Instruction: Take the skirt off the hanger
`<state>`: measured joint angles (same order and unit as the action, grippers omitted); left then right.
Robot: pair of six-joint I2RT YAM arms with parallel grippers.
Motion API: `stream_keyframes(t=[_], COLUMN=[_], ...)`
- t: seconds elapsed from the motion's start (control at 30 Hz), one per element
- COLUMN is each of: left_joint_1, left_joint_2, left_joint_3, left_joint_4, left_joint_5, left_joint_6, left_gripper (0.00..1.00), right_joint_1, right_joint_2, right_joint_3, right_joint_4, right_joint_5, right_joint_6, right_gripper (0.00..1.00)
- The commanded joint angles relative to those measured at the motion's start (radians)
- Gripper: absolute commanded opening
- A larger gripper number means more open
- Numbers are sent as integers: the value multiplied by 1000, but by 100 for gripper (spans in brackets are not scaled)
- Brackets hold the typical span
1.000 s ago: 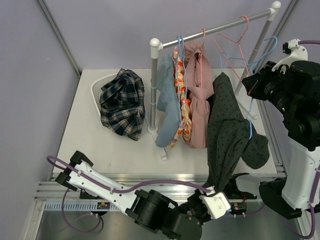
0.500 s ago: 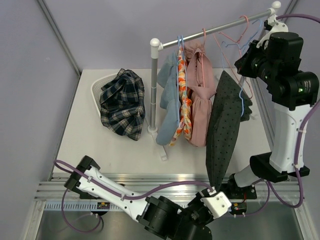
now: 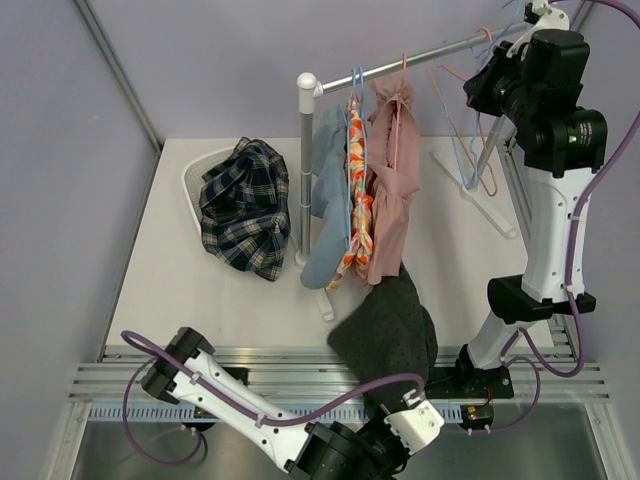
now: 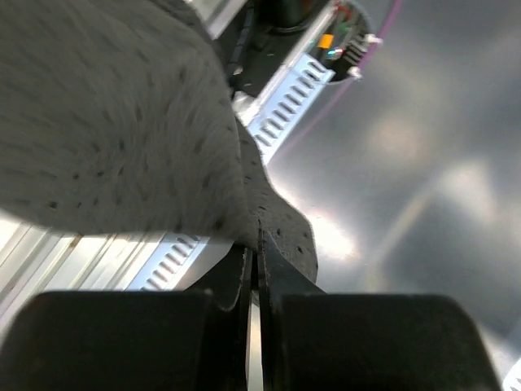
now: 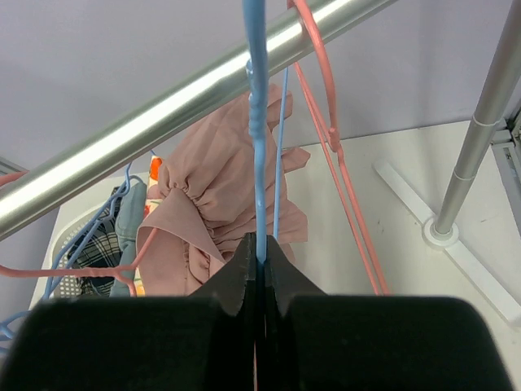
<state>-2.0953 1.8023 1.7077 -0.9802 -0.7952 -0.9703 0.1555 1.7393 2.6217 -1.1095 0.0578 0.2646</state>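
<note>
**Hazards and blind spots**

The left gripper (image 4: pixel 253 259) is clamped on an edge of the dotted skirt (image 3: pixel 385 320). The skirt is heaped at the near edge of the table (image 3: pixel 190 300), clear of any hanger. Let go there, it could slide off. The right gripper (image 5: pixel 259 254), jaws together on the blue hanger (image 5: pixel 258 155) by the rail (image 5: pixel 163 102), risks snagging the pink hangers (image 5: pixel 330 147). Whether the blue hook sits on the rail is unclear.

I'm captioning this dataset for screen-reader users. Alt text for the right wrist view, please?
The right pincer is shut on a thin blue hanger that runs up across a metal rail. A pink garment hangs behind it.
</note>
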Motion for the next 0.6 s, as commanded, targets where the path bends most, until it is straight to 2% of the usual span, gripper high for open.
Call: stream_keyframes(t=[0.0, 0.17, 0.33, 0.4, 0.5, 0.57], left_joint_1=[-350, -319, -237, -215, -174, -143], left_joint_2=[-17, -76, -184, -198, -234, -286], left_joint_3=[69, 43, -14, 18, 111, 176], left_joint_4=[-61, 9, 150, 126, -25, -66], left_joint_5=[-80, -186, -234, -290, -390, -429], left_joint_6=[-116, -53, 157, 226, 266, 324], left_gripper=[0, 0, 0, 0, 0, 0], right_joint_1=[-10, -10, -10, -10, -10, -10], right_joint_2=[5, 12, 11, 3, -20, -67], right_joint_3=[35, -29, -81, -107, -175, -257], right_joint_4=[114, 117, 123, 122, 114, 129], right_joint_5=[-52, -130, -200, -220, -231, -224], right_joint_6=[18, 27, 28, 25, 18, 12], right_gripper=[0, 0, 0, 0, 0, 0])
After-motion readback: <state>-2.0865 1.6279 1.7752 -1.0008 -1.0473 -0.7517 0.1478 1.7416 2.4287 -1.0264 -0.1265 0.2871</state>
